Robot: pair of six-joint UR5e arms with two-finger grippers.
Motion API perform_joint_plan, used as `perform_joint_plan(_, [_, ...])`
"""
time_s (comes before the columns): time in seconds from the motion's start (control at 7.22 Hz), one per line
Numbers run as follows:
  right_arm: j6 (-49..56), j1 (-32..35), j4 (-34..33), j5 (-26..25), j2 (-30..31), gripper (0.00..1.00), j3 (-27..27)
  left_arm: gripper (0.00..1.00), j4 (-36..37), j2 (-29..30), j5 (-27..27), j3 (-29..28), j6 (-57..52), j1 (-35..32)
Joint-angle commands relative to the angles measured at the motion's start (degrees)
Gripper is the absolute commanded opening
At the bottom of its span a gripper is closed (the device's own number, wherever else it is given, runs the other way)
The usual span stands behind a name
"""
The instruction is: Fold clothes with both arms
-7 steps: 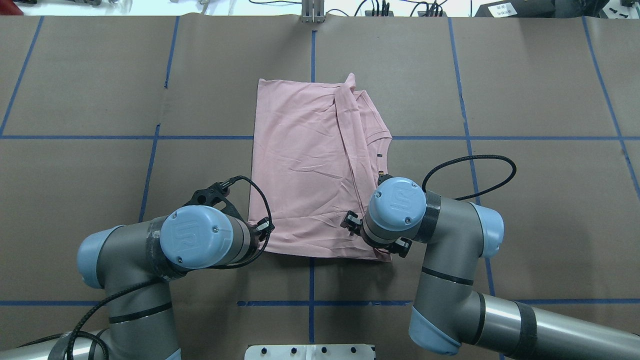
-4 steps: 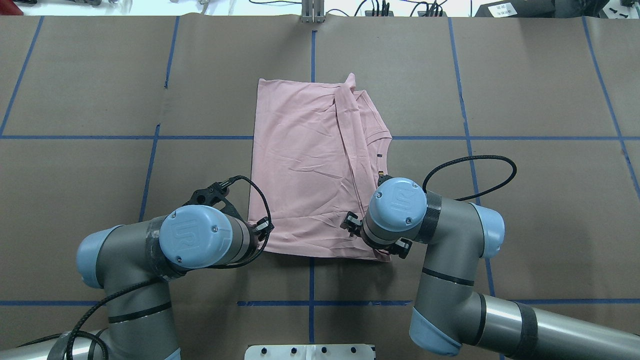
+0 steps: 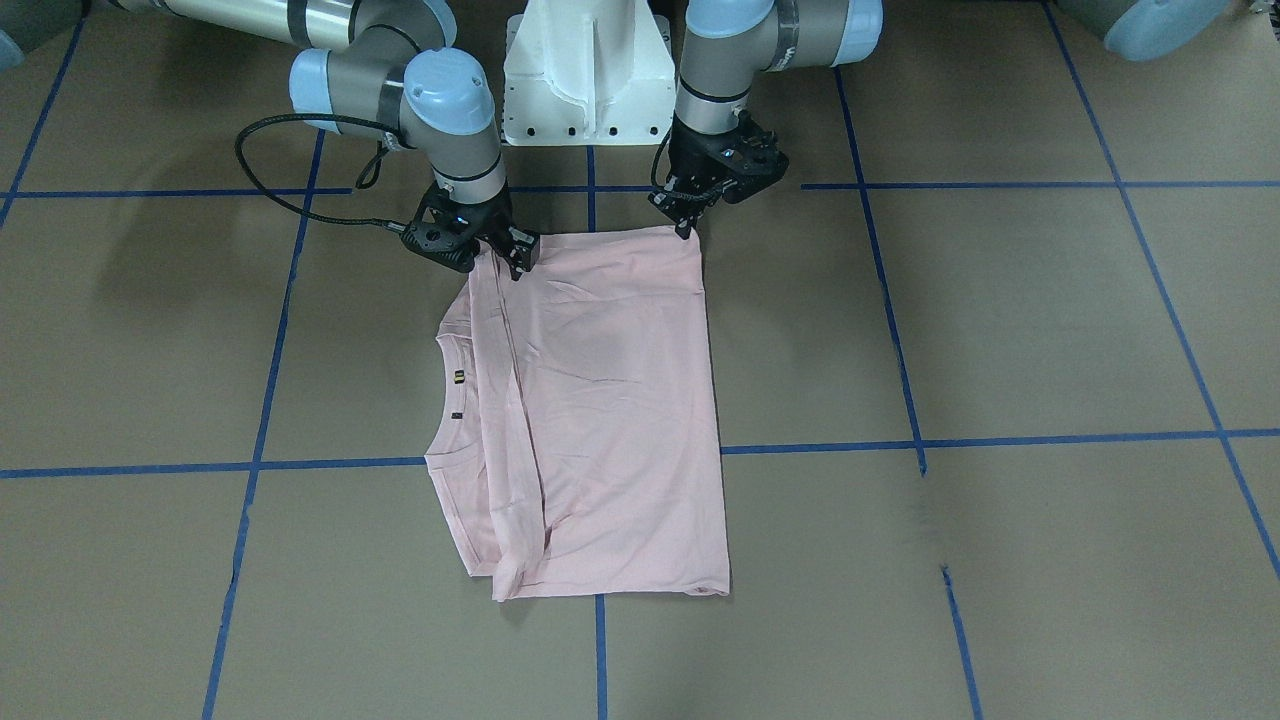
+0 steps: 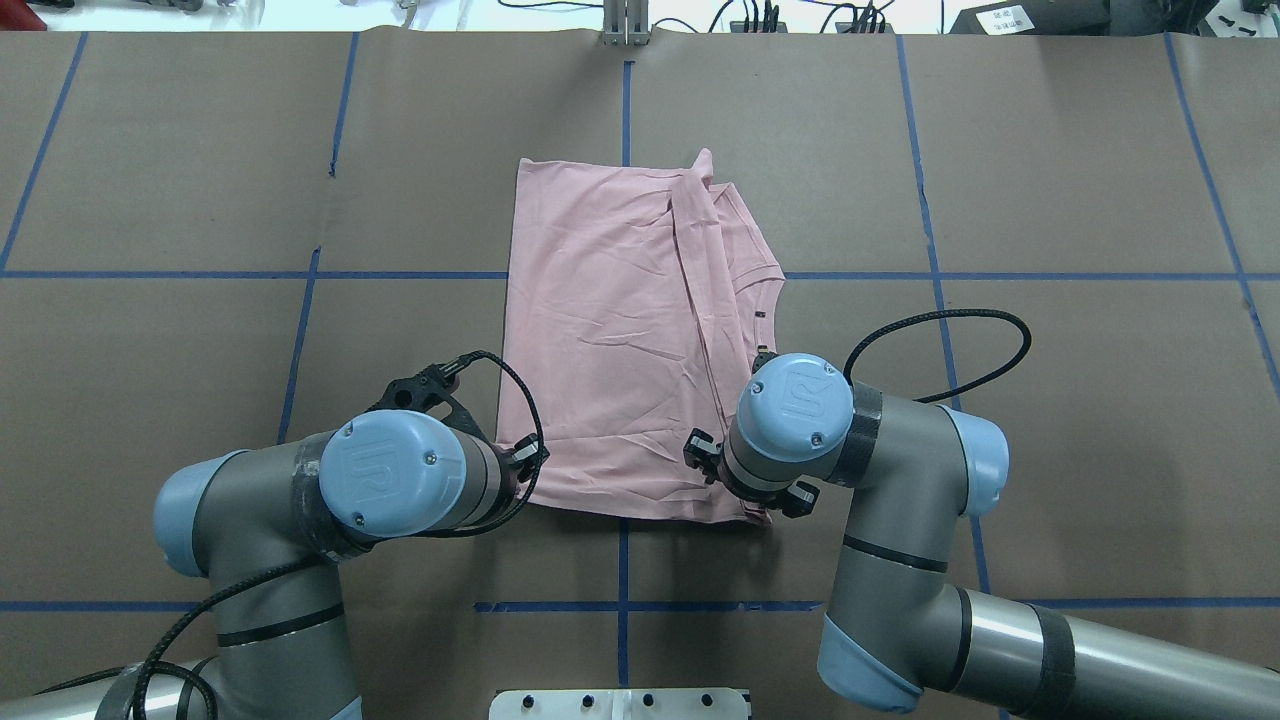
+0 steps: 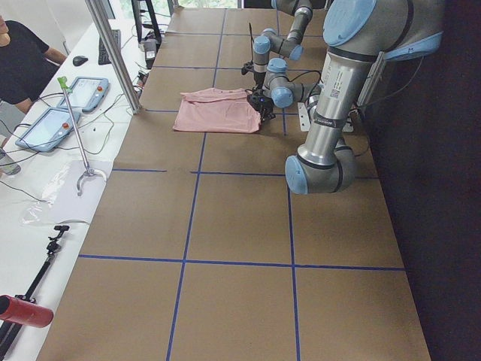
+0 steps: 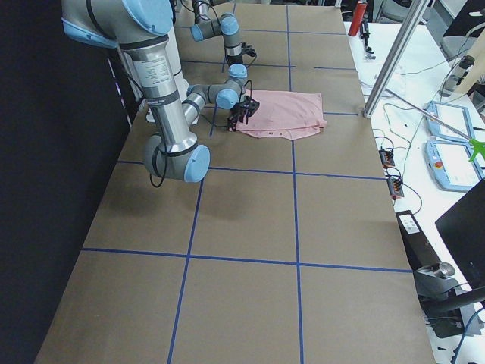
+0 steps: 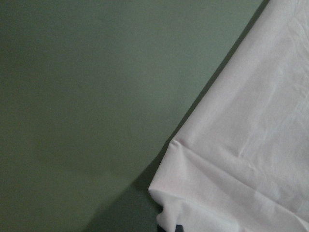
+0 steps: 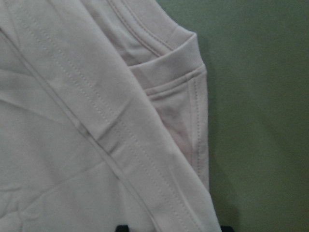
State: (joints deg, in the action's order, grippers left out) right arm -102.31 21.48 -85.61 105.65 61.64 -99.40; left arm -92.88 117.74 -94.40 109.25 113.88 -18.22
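The pale pink T-shirt [image 3: 600, 400] lies folded lengthwise on the brown table, print hidden, with a small tag [image 3: 459, 377] near its ribbed edge. It also shows in the overhead view [image 4: 620, 330]. My left gripper [image 3: 692, 222] is at the shirt's near corner on my left. In its wrist view [image 7: 178, 228] it is shut on the puckered corner [image 7: 203, 183]. My right gripper [image 3: 505, 258] is at the other near corner. Its wrist view [image 8: 172, 227] shows the fingertips [image 8: 123, 228] apart, straddling the stitched hem [image 8: 193, 145]. In the overhead view both wrists hide the fingertips.
The white pedestal block [image 3: 590, 70] stands between the arm bases, close behind both grippers. Blue tape lines [image 4: 150, 274] grid the table. An operator [image 5: 22, 60], tablets [image 5: 45, 128] and a metal post [image 5: 113, 53] are along the far table edge.
My right wrist has shifted slightly toward me, and the shirt's near right corner has drawn in a little. My left arm has not moved.
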Motion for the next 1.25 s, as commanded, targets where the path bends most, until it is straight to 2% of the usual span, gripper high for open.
perform_joint_plan(0.0, [0.0, 0.0, 0.0, 0.3, -0.2, 0.0, -0.2, 0.0, 0.0, 0.0, 0.0, 0.0, -0.1, 0.0])
perform_joint_plan(0.55, [-1.3, 0.3, 0.2, -0.2, -0.2, 0.0, -2.2, 0.0, 0.0, 0.2, 0.0, 0.0, 0.0, 0.1])
perform_joint_plan(0.97, [-2.3, 0.3, 0.5, 0.3, 0.0, 0.0, -4.0, 0.0, 0.2, -0.5, -0.1, 2.9, 0.0, 1.4])
perform_joint_plan(1.11, [-1.9, 0.4, 0.8, 0.5, 0.8, 0.0, -4.8, 0.0, 2.9, -0.7, 0.0, 4.5, 0.0, 3.4])
